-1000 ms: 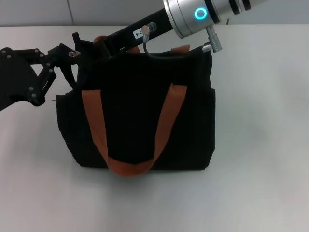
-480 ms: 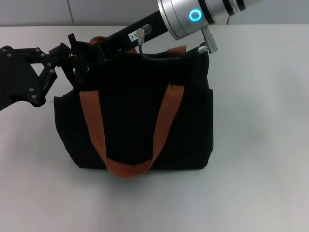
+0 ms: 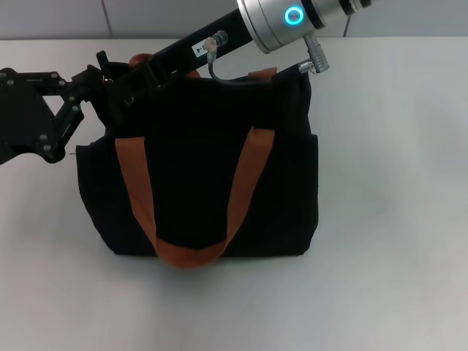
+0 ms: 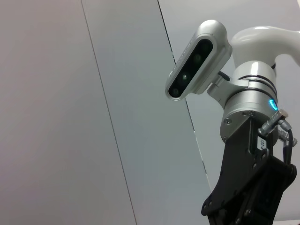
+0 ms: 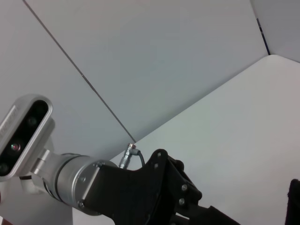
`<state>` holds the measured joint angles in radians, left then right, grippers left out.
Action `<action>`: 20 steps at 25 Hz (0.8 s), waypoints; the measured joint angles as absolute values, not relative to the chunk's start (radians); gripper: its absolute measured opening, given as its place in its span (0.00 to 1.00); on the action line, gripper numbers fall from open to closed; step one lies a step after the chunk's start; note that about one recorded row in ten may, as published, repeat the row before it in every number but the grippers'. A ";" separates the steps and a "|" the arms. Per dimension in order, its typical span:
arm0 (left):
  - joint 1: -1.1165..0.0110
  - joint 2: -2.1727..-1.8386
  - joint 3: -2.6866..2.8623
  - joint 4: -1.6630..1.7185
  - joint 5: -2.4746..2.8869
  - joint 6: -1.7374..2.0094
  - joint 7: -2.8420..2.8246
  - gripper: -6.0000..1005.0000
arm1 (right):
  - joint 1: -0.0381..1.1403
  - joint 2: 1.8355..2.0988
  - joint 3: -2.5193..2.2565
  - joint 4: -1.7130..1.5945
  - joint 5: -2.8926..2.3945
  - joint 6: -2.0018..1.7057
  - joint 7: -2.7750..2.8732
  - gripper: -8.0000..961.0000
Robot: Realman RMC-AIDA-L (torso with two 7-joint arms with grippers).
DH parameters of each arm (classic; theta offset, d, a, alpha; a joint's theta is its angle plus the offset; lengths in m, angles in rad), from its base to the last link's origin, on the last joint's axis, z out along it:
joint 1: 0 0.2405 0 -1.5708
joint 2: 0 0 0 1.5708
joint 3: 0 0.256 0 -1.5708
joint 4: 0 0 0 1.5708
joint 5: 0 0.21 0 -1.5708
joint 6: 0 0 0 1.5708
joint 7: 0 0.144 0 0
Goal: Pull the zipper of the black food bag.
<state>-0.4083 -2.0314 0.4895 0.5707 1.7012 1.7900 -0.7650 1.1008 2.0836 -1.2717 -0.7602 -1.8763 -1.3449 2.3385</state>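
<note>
on the white table (image 3: 395, 219) the black food bag (image 3: 205, 175) stands upright, both grippers at its top left corner. left gripper (image 3: 110, 77) and right gripper (image 3: 139, 73): finger state cannot be told. zipper hidden; progress along the track cannot be judged.

The right arm (image 3: 292, 18) is showing a brushed silver cylinder with a glowing cyan ring, a black link bearing a white label, and a thin grey cable on a metal plug. The left gripper (image 3: 110, 77) is showing black linkage plates dotted with small screws.
</note>
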 joint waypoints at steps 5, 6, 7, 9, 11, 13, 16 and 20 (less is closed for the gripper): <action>-0.408 -2.025 0.490 0.571 1.701 1.794 -0.765 0.03 | 1.102 2.083 -1.272 -0.770 -1.890 -1.349 2.340 0.07; -0.408 -2.024 0.490 0.571 1.701 1.794 -0.765 0.03 | 1.102 2.083 -1.272 -0.774 -1.892 -1.351 2.340 0.07; -0.408 -2.024 0.490 0.571 1.701 1.794 -0.765 0.03 | 1.102 2.083 -1.272 -0.775 -1.892 -1.354 2.340 0.07; -0.408 -2.023 0.490 0.571 1.701 1.794 -0.765 0.03 | 1.101 2.083 -1.273 -0.777 -1.892 -1.359 2.340 0.08; -0.408 -2.021 0.489 0.571 1.699 1.796 -0.765 0.03 | 1.101 2.083 -1.273 -0.778 -1.892 -1.362 2.340 0.08; -0.408 -2.019 0.489 0.571 1.699 1.797 -0.765 0.03 | 1.101 2.083 -1.272 -0.781 -1.893 -1.363 2.340 0.09; -0.409 -2.019 0.489 0.571 1.700 1.802 -0.765 0.03 | 1.100 2.083 -1.270 -0.784 -1.893 -1.363 2.339 0.09; -0.409 -2.019 0.489 0.571 1.700 1.802 -0.765 0.03 | 1.102 2.084 -1.272 -0.784 -1.893 -1.363 2.341 0.10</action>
<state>-0.4093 -2.0187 0.4894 0.5707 1.7002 1.8022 -0.7654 1.1018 2.0842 -1.2720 -0.7839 -1.8932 -1.3635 2.3411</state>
